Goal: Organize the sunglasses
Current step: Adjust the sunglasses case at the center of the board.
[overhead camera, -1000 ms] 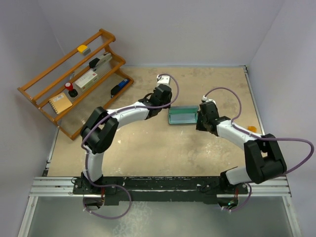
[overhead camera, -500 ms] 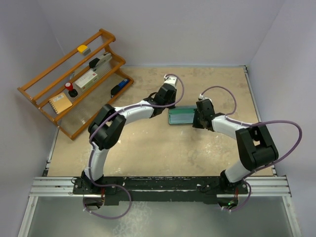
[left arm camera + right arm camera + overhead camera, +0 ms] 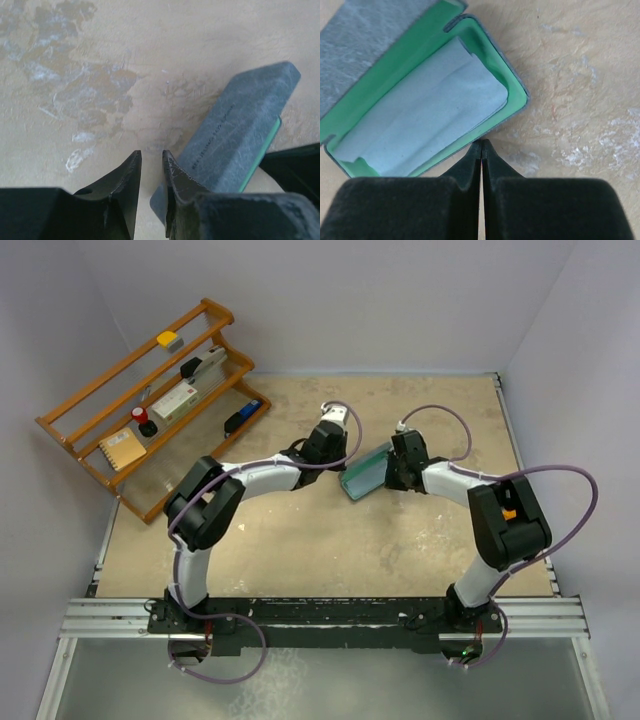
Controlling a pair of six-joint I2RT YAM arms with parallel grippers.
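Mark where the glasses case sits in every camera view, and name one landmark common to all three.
Top external: the glasses case lies mid-table, slightly right of centre, askew.
Left wrist: right half of the picture, grey outer shell towards the camera, with a thin green edge on its lower right side.
Right wrist: upper left, open, green lining showing, with a pale blue cloth inside.
Shared landmark: the tan table with pale worn patches beside the case.

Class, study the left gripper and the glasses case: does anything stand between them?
Nothing visible does. The left gripper hangs right beside the glasses case, and one finger overlaps the case's grey shell in the wrist view. Only the table surface and a corner of the case show between its fingertips.
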